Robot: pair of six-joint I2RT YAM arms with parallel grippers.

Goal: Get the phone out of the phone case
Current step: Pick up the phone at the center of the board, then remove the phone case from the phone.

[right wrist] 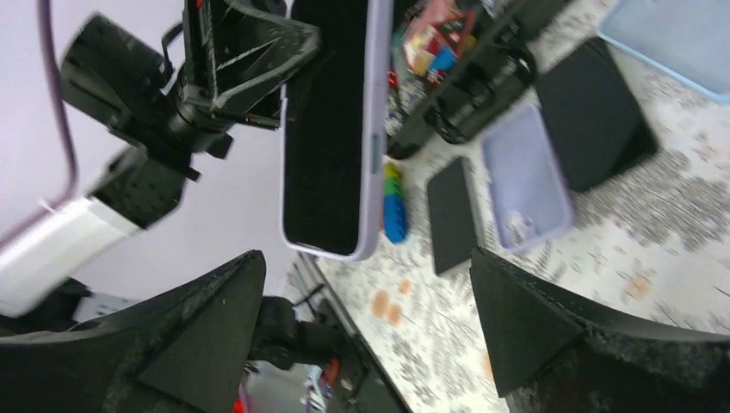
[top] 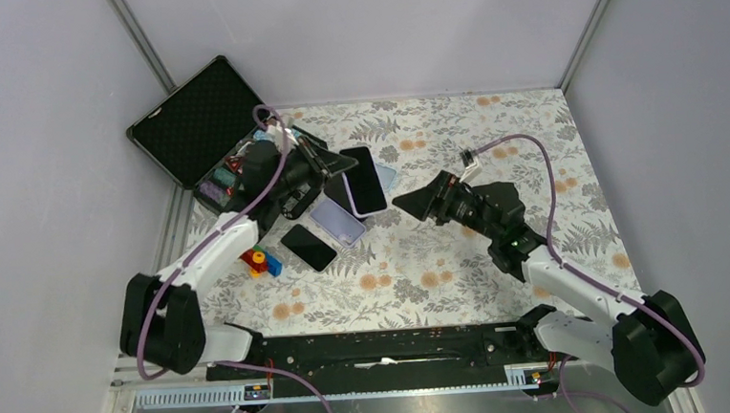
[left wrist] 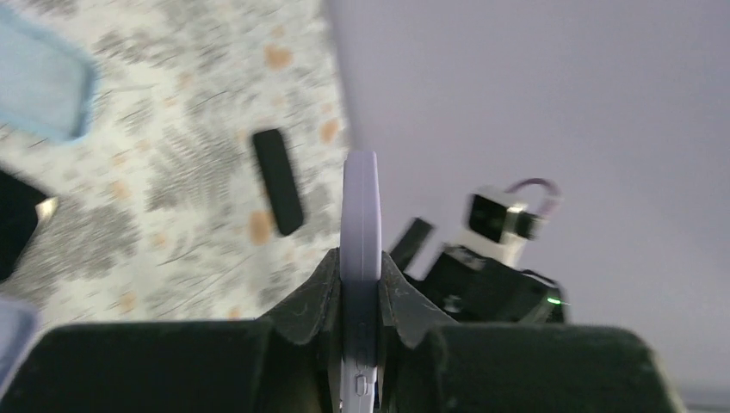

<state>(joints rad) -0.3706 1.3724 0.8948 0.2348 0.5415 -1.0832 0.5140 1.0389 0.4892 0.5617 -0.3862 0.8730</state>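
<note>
My left gripper is shut on a black phone in a lilac case and holds it above the table, screen up. In the left wrist view the phone's edge stands upright between the jaws of the left gripper. In the right wrist view the phone hangs from the left gripper's fingers. My right gripper is open and empty, a little to the right of the phone, jaws wide apart and pointing at it.
An empty lilac case, a black phone, a dark phone and a light blue case lie on the floral mat. Coloured bricks lie at the left. An open black carry case stands at the back left.
</note>
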